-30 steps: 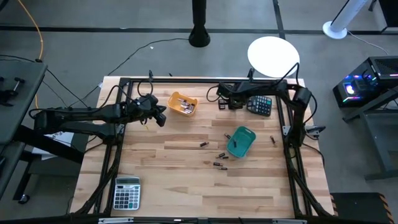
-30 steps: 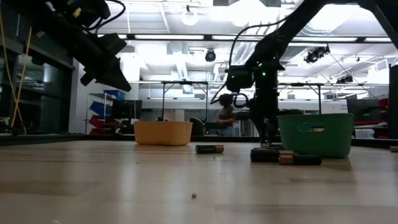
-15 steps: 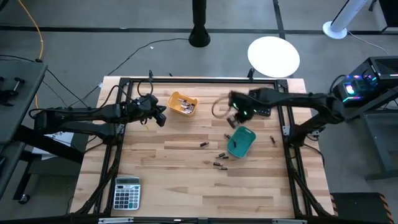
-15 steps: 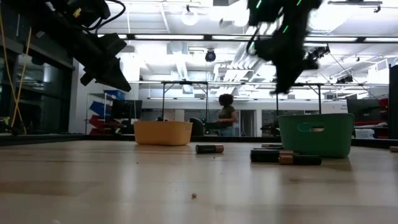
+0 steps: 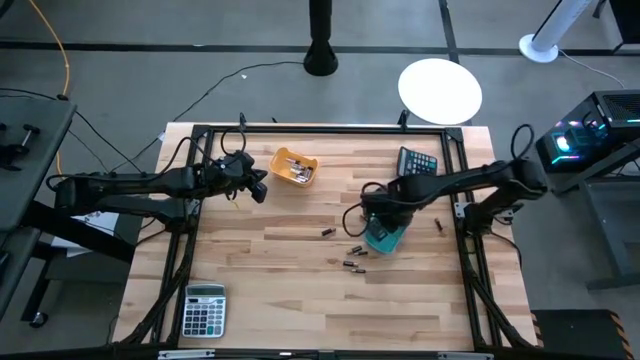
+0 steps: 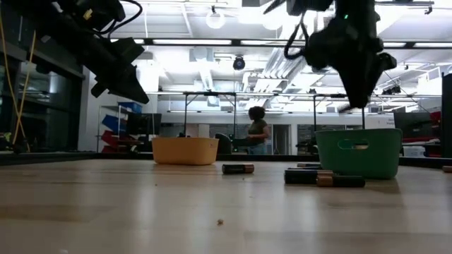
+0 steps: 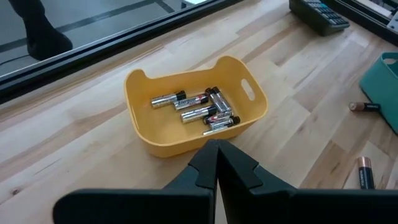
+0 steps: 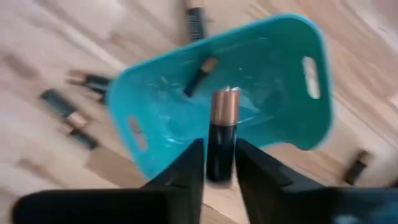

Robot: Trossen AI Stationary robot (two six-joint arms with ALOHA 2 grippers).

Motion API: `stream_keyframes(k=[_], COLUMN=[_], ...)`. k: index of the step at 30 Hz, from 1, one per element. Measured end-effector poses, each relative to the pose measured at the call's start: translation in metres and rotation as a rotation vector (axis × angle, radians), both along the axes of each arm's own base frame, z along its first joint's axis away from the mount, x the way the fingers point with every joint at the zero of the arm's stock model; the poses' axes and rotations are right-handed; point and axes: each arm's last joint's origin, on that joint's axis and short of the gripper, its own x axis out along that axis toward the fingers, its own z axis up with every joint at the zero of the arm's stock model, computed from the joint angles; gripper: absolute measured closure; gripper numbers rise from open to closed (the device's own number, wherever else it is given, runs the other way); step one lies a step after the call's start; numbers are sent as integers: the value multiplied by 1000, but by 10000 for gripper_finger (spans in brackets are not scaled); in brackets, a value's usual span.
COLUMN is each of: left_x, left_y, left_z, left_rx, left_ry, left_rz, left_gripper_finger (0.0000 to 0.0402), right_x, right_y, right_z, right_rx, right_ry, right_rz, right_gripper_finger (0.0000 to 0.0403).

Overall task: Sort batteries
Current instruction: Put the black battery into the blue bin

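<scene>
The right gripper (image 8: 219, 163) has been swung from the far calculator (image 5: 418, 161) to above the teal tray (image 8: 273, 74), letting go of a copper-topped battery (image 8: 222, 134). One battery (image 8: 200, 73) lies in that tray below; others (image 5: 354, 251) are scattered beside. The left gripper (image 7: 216, 163), pressed together, hangs near the yellow tray (image 7: 161, 134).

Calculator at table's front left; batteries (image 5: 352, 257) crowd teal tray (image 5: 392, 240).
</scene>
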Motion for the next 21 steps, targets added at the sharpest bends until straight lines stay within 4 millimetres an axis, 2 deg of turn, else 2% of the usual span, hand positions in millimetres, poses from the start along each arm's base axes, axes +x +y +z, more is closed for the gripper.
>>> stream_keyframes(k=[6,9,13,15,18,21], left_x=[0,0,0,0,0,0], left_y=[0,0,0,0,0,0], left_z=[0,0,0,0,0,0], left_rx=[-1,-1,-1,0,0,0], left_ry=[0,0,0,0,0,0], left_rz=[-1,-1,-1,0,0,0], left_gripper_finger=[402,402,401,402,401,402], right_x=[-11,-24,-52,-67,-87,-98], right_y=[-3,-2,-4,-6,-10,-18], right_z=[-2,5,11,3,-18,-40], right_rx=[-4,-44,-116,-65,25,89], right_ry=[131,200,284,283,292,336], right_rz=[21,30,-3,-45,-95,-109], right_gripper_finger=[243,228,226,227,229,229])
